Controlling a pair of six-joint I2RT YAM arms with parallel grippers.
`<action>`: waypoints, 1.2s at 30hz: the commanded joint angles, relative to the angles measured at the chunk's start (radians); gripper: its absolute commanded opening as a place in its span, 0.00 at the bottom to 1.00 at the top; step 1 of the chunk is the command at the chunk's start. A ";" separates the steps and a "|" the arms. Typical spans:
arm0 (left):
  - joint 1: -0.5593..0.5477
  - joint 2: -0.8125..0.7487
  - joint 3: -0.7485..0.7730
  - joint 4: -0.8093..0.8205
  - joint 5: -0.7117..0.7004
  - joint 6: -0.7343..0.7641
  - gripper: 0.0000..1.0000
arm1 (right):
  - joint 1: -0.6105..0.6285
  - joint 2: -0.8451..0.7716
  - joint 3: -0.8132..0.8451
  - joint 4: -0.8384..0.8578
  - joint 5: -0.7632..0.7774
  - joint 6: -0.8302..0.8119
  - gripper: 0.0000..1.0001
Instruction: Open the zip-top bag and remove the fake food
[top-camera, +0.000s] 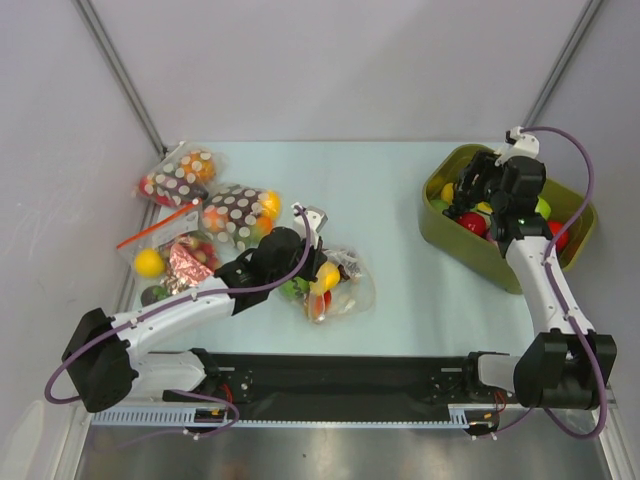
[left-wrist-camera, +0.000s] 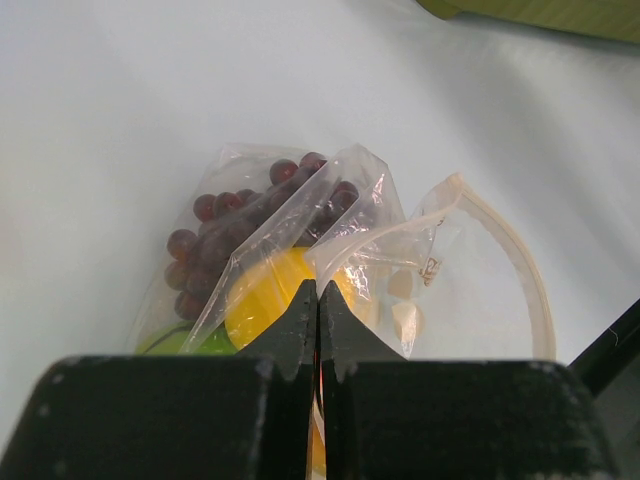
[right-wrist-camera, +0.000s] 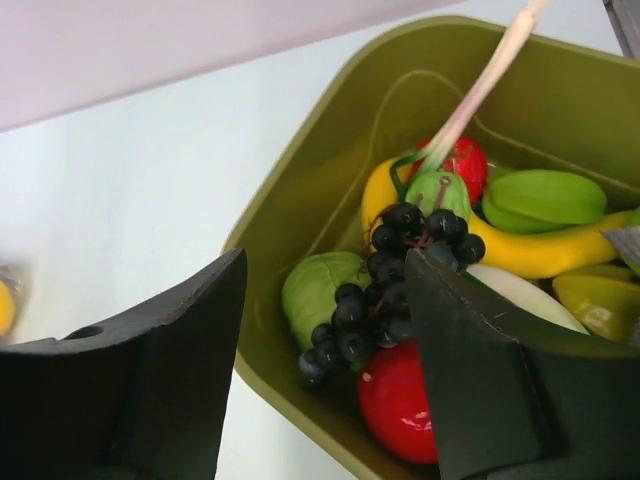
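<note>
The clear zip-top bag (top-camera: 345, 290) lies on the table in front of the left arm, and it also shows in the left wrist view (left-wrist-camera: 380, 230). Inside it are a dark purple grape bunch (left-wrist-camera: 215, 235), a yellow fruit (left-wrist-camera: 265, 290) and a green one (left-wrist-camera: 190, 342). An orange-red piece (top-camera: 320, 302) shows through the plastic. My left gripper (top-camera: 318, 262) (left-wrist-camera: 320, 300) is shut on a fold of the bag's plastic near its mouth. My right gripper (top-camera: 463, 197) (right-wrist-camera: 328, 265) is open and empty, hovering over the olive bin's left part.
The olive-green bin (top-camera: 470, 255) (right-wrist-camera: 300, 180) at the right holds several toy fruits, among them black grapes (right-wrist-camera: 385, 290) and a red ball (right-wrist-camera: 400, 405). Two dark brown dotted bags (top-camera: 180, 175) (top-camera: 240, 212) and a red-strip bag (top-camera: 170, 255) lie at the left.
</note>
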 joint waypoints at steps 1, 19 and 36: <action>0.007 -0.027 0.002 0.011 0.016 0.000 0.00 | -0.003 -0.017 0.061 0.020 -0.004 -0.017 0.70; 0.007 0.013 0.042 0.023 0.024 0.004 0.00 | 0.367 -0.284 -0.037 -0.139 -0.217 -0.003 0.63; 0.030 -0.001 0.040 0.012 0.019 0.003 0.00 | 0.891 -0.360 -0.355 -0.041 -0.236 0.262 0.55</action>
